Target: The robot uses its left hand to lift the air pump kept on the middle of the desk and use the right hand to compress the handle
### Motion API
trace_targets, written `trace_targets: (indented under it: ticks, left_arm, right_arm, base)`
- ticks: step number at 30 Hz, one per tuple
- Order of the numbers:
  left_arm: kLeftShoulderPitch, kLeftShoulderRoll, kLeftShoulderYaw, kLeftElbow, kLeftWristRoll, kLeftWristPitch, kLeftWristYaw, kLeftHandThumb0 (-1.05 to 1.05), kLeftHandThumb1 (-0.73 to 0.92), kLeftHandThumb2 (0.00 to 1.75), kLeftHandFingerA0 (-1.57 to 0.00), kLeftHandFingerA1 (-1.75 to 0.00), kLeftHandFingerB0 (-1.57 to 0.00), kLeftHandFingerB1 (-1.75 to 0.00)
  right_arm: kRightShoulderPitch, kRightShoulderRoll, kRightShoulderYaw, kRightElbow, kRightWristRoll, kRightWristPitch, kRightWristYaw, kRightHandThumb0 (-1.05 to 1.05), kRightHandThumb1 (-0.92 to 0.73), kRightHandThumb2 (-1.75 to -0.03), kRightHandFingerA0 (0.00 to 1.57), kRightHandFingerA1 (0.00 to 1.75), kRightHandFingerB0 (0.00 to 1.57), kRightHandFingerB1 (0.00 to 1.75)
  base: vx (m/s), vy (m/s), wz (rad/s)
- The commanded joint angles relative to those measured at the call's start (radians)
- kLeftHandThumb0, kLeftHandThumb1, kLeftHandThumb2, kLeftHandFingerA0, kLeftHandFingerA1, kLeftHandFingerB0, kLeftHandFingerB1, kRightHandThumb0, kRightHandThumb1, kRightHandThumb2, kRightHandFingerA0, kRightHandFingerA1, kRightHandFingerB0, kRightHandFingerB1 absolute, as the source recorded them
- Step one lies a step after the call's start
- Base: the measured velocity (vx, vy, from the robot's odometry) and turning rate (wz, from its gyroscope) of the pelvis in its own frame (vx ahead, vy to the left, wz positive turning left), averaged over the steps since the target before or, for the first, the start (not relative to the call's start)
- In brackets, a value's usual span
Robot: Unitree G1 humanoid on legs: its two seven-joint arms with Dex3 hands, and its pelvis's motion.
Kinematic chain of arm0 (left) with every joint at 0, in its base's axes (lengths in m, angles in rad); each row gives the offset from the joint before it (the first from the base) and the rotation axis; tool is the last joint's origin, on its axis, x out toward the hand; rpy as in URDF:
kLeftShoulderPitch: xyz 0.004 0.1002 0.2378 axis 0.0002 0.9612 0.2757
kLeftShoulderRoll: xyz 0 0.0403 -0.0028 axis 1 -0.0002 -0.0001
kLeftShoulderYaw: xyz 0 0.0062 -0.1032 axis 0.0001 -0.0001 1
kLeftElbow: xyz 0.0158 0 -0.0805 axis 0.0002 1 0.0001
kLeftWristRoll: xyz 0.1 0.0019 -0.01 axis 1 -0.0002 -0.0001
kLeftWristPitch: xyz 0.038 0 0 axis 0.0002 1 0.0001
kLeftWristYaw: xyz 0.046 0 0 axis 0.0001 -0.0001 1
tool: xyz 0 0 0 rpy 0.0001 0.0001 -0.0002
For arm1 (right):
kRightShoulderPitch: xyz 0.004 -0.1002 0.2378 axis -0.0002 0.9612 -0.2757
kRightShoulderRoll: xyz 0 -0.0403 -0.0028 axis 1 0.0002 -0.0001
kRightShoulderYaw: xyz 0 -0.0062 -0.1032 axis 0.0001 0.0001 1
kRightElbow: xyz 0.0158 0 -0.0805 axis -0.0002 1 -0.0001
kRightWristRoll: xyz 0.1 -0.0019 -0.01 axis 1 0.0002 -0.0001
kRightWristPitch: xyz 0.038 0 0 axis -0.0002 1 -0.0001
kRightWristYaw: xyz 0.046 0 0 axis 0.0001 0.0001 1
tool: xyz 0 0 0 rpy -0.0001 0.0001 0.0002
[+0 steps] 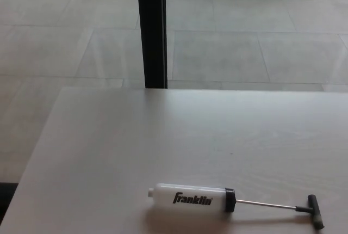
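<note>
Head view: the air pump (191, 198) lies flat on the pale tabletop (109, 152) near its front edge, white barrel to the left, black T-handle (315, 211) drawn out on a thin rod to the right. Neither robot hand is in view; their state cannot be told.

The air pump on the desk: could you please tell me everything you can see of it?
The air pump lies flat on its side near the front edge of the pale desk, with nothing else touching it. Its barrel looks like white plastic, printed "Franklin" in black, with a rounded end to the left and a black collar to the right. From the collar a thin metal rod runs out rightward, drawn well out, ending in a black T-handle. Neither robot hand is in view.
</note>
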State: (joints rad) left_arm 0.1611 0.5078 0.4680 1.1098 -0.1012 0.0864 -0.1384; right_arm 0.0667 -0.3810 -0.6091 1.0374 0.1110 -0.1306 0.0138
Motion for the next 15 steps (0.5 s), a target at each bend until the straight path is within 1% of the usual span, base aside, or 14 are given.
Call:
trace_targets:
  ticks: [1, 2, 3, 4, 5, 6, 7, 8, 9, 10, 11, 12, 13, 15]
  left_arm:
    - [-0.051, 0.135, -0.013, -0.005, -0.018, -0.13, -0.185, -0.72, 0.48, 0.89, 0.0, -0.49, -0.08, -0.47]
    - [-0.045, 0.141, -0.037, -0.046, 0.012, -0.187, -0.161, -0.39, 0.43, 1.0, -0.02, -0.52, 0.0, -0.5]
    - [-0.045, 0.142, -0.049, -0.058, 0.023, -0.209, -0.15, -0.39, 0.43, 1.0, -0.02, -0.52, 0.0, -0.5]
    - [-0.051, 0.162, -0.094, -0.121, 0.072, -0.168, -0.105, -0.39, 0.38, 0.99, -0.02, -0.52, 0.0, -0.48]
    - [-0.044, 0.184, -0.131, -0.224, 0.126, -0.206, -0.055, -0.74, 0.67, 0.6, -0.19, -0.44, -0.24, -0.34]
    - [-0.038, 0.193, -0.147, -0.27, 0.144, -0.222, -0.034, -0.74, 0.67, 0.6, -0.19, -0.44, -0.24, -0.34]
    - [-0.033, 0.199, -0.161, -0.322, 0.154, -0.208, -0.025, -0.74, 0.7, 0.61, -0.14, -0.45, -0.23, -0.32]
    - [-0.029, 0.206, -0.176, -0.392, 0.172, -0.193, -0.014, -0.74, 0.7, 0.61, -0.14, -0.45, -0.23, -0.32]
    - [-0.021, 0.213, -0.194, -0.498, 0.209, -0.168, 0.021, -0.75, 0.69, 0.61, -0.18, -0.42, -0.25, -0.3]
    - [-0.015, 0.229, -0.24, -0.687, 0.322, -0.138, 0.075, -0.84, 0.71, 0.62, -0.21, -0.45, -0.27, -0.33]
    - [-0.013, 0.235, -0.267, -0.789, 0.383, -0.112, 0.088, -0.84, 0.74, 0.63, -0.2, -0.47, -0.26, -0.33]
    - [-0.025, 0.224, -0.288, -0.881, 0.434, -0.097, 0.104, -0.81, 0.56, 0.99, -0.21, -0.54, -0.23, -0.46]
    - [-0.054, 0.192, -0.309, -1.011, 0.49, -0.109, 0.13, -0.82, 0.72, 0.62, -0.31, -0.51, -0.34, -0.37]
    - [-0.061, 0.179, -0.316, -1.063, 0.509, -0.109, 0.139, -0.82, 0.72, 0.62, -0.31, -0.51, -0.34, -0.37]
  right_arm:
    - [-0.05, -0.05, -0.187, 0.058, 0.217, -0.107, 0.032, -0.75, -0.85, -0.66, 0.6, 0.72, 0.22, 0.38]
    - [-0.047, -0.053, -0.184, 0.06, 0.208, -0.111, 0.05, -0.74, -0.89, -0.67, 0.5, 0.67, 0.16, 0.38]
    - [-0.049, -0.056, -0.185, 0.064, 0.2, -0.114, 0.059, -0.74, -0.89, -0.67, 0.5, 0.67, 0.16, 0.38]
    - [-0.056, -0.06, -0.189, 0.08, 0.195, -0.118, 0.052, -0.75, -0.88, -0.66, 0.52, 0.63, 0.17, 0.38]
    - [-0.062, -0.056, -0.193, 0.085, 0.193, -0.12, 0.038, -0.76, -0.86, -0.66, 0.61, 0.74, 0.23, 0.42]
    - [-0.066, -0.055, -0.196, 0.089, 0.191, -0.122, 0.034, -0.76, -0.86, -0.66, 0.61, 0.74, 0.23, 0.42]
    - [-0.068, -0.056, -0.198, 0.092, 0.19, -0.123, 0.031, -0.75, -0.86, -0.66, 0.63, 0.71, 0.25, 0.41]
    - [-0.072, -0.057, -0.2, 0.092, 0.19, -0.122, 0.026, -0.75, -0.86, -0.66, 0.63, 0.71, 0.25, 0.41]
    - [-0.072, -0.055, -0.21, 0.092, 0.204, -0.127, 0.047, -0.74, -0.86, -0.65, 0.61, 0.73, 0.23, 0.4]
    - [-0.075, -0.058, -0.21, 0.089, 0.201, -0.116, 0.027, -0.75, -0.85, -0.65, 0.64, 0.72, 0.26, 0.4]
    - [-0.074, -0.065, -0.203, 0.092, 0.193, -0.118, 0.032, -0.74, -0.88, -0.65, 0.57, 0.66, 0.24, 0.39]
    - [-0.079, -0.069, -0.209, 0.094, 0.2, -0.113, 0.033, -0.74, -0.85, -0.65, 0.61, 0.69, 0.25, 0.39]
    - [-0.077, -0.068, -0.209, 0.087, 0.201, -0.119, 0.039, -0.76, -0.87, -0.65, 0.56, 0.7, 0.2, 0.41]
    - [-0.076, -0.067, -0.207, 0.084, 0.199, -0.123, 0.042, -0.76, -0.87, -0.65, 0.56, 0.7, 0.2, 0.41]
  base:
    - [0.0, 0.0, 0.0]
    - [0.0, 0.0, 0.0]
    - [0.0, 0.0, 0.0]
    - [0.0, 0.0, 0.0]
    - [0.0, 0.0, 0.0]
    - [0.0, 0.0, 0.0]
    - [0.0, 0.0, 0.0]
    - [0.0, 0.0, 0.0]
    - [0.0, 0.0, 0.0]
    - [0.0, 0.0, 0.0]
    - [0.0, 0.0, 0.0]
    - [0.0, 0.0, 0.0]
    - [0.0, 0.0, 0.0]
    - [0.0, 0.0, 0.0]
